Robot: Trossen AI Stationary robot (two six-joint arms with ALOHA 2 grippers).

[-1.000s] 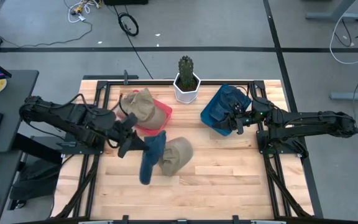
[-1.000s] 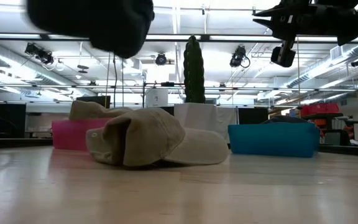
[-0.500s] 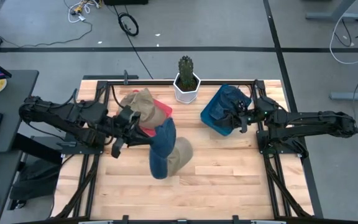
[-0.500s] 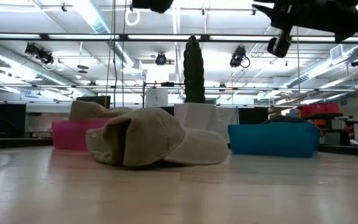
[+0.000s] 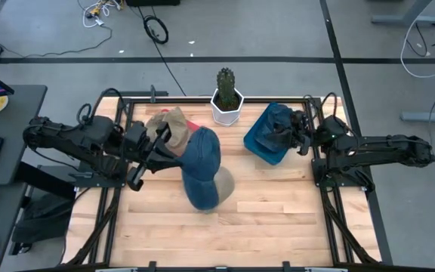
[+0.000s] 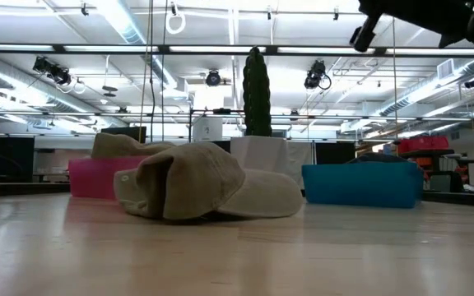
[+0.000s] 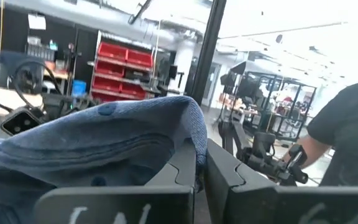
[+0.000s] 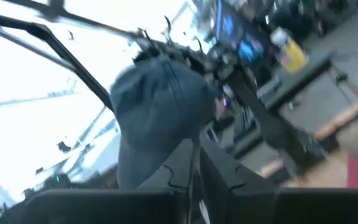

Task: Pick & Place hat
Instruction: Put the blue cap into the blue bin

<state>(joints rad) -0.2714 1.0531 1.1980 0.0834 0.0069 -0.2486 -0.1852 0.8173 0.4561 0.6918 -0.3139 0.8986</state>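
Observation:
My left gripper (image 5: 174, 153) (image 7: 201, 168) is shut on a blue denim cap (image 5: 202, 166) and holds it in the air over the middle of the table. A tan cap (image 5: 223, 183) (image 6: 204, 187) lies on the wood beneath it, half hidden in the high view. Another tan cap (image 5: 174, 125) rests in the pink bin (image 5: 198, 133) (image 6: 95, 178). A blue cap (image 5: 283, 118) sits in the blue bin (image 5: 261, 141) (image 6: 360, 183). My right gripper (image 5: 293, 136) (image 8: 194, 168) is shut and hovers over the blue bin, touching nothing. My left gripper pinches the blue cap's cloth edge (image 7: 192, 146) between its two fingers, coming roughly level from the table's left side. The cap is lifted clear of the table and bulges out beyond the fingers, crown (image 5: 203, 155) facing up in the high view.
A cactus in a white pot (image 5: 226, 102) (image 6: 257, 94) stands at the far edge between the two bins. Bare wood lies along the near half of the table (image 5: 263, 219). A person (image 7: 347, 137) stands in the room beyond the table.
My left gripper has risen and moved toward the far edge, out of the low view. The blue cap has swung from hanging down narrow to crown-up over the tan cap. My right gripper has lifted and drawn back a little toward the table's right.

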